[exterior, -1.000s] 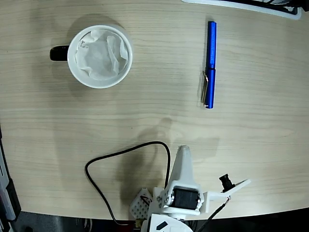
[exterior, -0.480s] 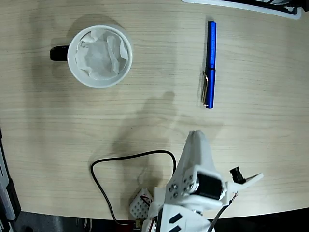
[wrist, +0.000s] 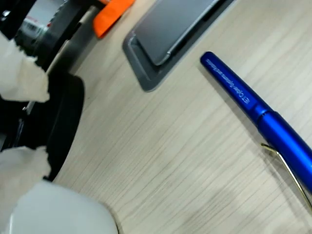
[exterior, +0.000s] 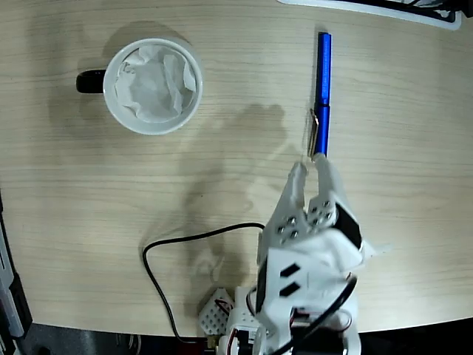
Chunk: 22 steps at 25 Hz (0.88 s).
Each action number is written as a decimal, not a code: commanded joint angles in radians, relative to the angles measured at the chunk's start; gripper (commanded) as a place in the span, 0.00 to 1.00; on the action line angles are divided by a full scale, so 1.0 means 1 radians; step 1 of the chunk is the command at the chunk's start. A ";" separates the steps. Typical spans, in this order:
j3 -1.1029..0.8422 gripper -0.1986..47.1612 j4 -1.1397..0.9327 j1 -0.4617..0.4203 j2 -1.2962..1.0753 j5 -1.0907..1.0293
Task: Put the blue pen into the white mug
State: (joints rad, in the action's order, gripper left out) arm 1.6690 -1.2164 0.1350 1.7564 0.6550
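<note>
Royal-blue and glossy, your slim blue pen [exterior: 322,92] lies flat on the pale wood-grain table [exterior: 89,192], running nearly straight up and down in the fixed view at upper right, its gold metal clip [exterior: 313,127] on the left side of the cap end. You can see your white two-finger gripper [exterior: 309,171] just below that lower end, with its fingertips slightly parted and nothing between them; whether a tip touches the pen you cannot tell from above. The round white ceramic mug [exterior: 111,92], with its black handle [exterior: 89,81] pointing left and crumpled white paper [exterior: 154,83] lining the inside, stands well apart at upper left. A black cable [exterior: 196,235] loops across the table beside the arm's base. In your wrist view the pen [wrist: 253,108] crosses the right side diagonally, clip [wrist: 287,170] showing, with printed lettering on the barrel, and a dark grey flat tray [wrist: 161,46] lies beyond its far end.
</note>
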 commanded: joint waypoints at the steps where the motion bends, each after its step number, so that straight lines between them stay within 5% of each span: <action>1: -0.114 0.20 -0.040 0.008 -0.069 0.083; 7: -0.241 0.31 -0.124 -0.014 -0.235 0.227; 22: -0.339 0.31 -0.202 0.040 -0.509 0.347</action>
State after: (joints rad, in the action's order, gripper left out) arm 1.3837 -1.4021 0.1519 1.2456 0.9817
